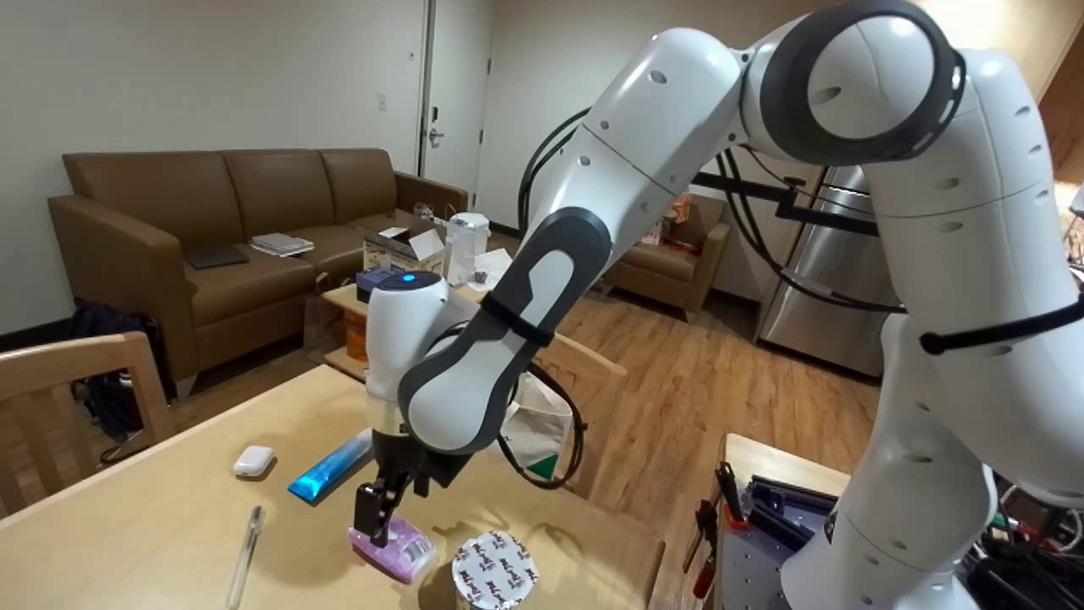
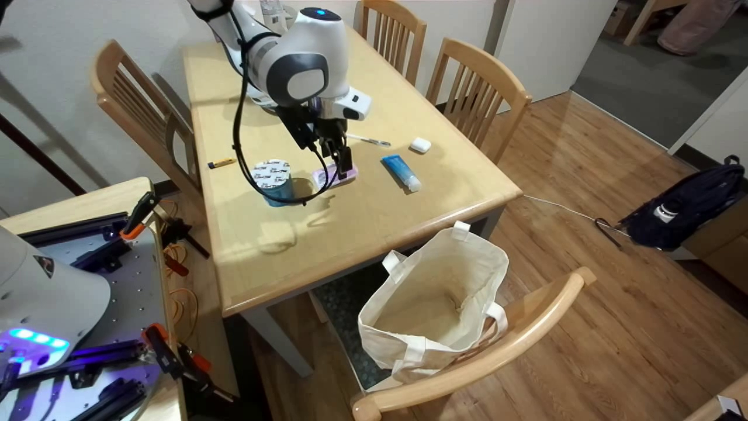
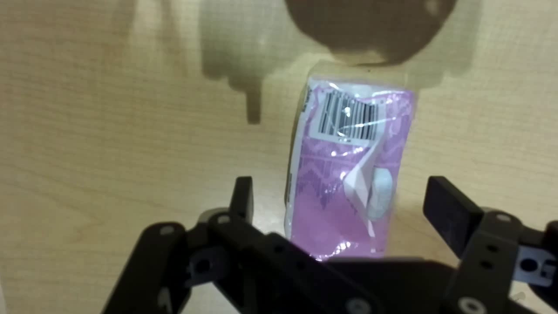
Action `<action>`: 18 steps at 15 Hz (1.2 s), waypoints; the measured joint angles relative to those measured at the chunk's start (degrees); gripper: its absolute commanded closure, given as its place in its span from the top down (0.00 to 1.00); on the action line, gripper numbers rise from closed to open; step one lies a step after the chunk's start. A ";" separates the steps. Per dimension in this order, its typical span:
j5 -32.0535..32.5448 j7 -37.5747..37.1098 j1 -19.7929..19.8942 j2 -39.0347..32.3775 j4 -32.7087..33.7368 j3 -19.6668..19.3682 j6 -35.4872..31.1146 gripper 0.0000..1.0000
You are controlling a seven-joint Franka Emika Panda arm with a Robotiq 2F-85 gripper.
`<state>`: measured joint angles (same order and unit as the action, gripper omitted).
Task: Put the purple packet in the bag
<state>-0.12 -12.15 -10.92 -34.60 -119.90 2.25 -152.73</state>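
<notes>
Packet (image 3: 329,179), purple and glossy, is lying flat on the counter (image 2: 362,228), right under my tool (image 3: 340,200). I am holding the fingers (image 3: 451,213) wide apart, one off each long side, and strips of counter are showing in both gaps, so I am gripping nothing yet. I am straddling the narrow way, I judge, because the soft wrapper should be gathering easily between them there, while the length would probably be overreaching my spread. That crosswise stance is also suiting the neighbours: the tub (image 2: 279,193) is standing beyond one end and the blue tube (image 2: 400,172) is lying beyond the other, so neither is crowding my fingers. In an exterior view the bag (image 2: 426,280) is standing on the chair (image 2: 514,351) by the counter, mouth gaping upward; I am taking that as readiness for a drop from above, once I am gripping and lifting.

As for writing, a barcode (image 3: 348,117) is sitting at the packet's end nearer the tub, its digits too small for reading, with tiny print running along the side that I am not making out either. The tub's white lid (image 1: 495,566) is bearing one dark reddish mark over and over, also beyond me.
</notes>
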 measured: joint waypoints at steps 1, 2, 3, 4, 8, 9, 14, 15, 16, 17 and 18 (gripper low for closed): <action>0.00 0.00 0.04 0.00 0.02 -0.07 0.33 1.00; -0.05 0.00 0.09 0.00 0.11 -0.04 1.02 1.00; -0.05 0.00 0.11 0.00 0.31 -0.01 2.10 1.00; -0.05 0.00 0.11 0.00 0.52 0.02 3.08 1.00; -0.05 0.02 0.08 0.00 0.72 0.01 3.77 1.00; -0.05 0.02 0.08 0.00 0.72 0.01 3.77 1.00; -3.17 2.92 2.46 -1.15 0.43 3.37 0.90 1.00; -4.43 4.30 3.52 -2.00 0.67 4.79 0.51 0.75; -5.43 5.64 4.54 -3.00 1.11 6.04 0.33 0.72; -6.11 6.59 5.29 -4.04 1.67 6.90 0.33 0.67; -6.40 7.30 5.83 -5.07 2.31 7.41 0.38 0.60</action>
<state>-6.52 -4.85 -5.09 -39.68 -117.60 9.66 -152.35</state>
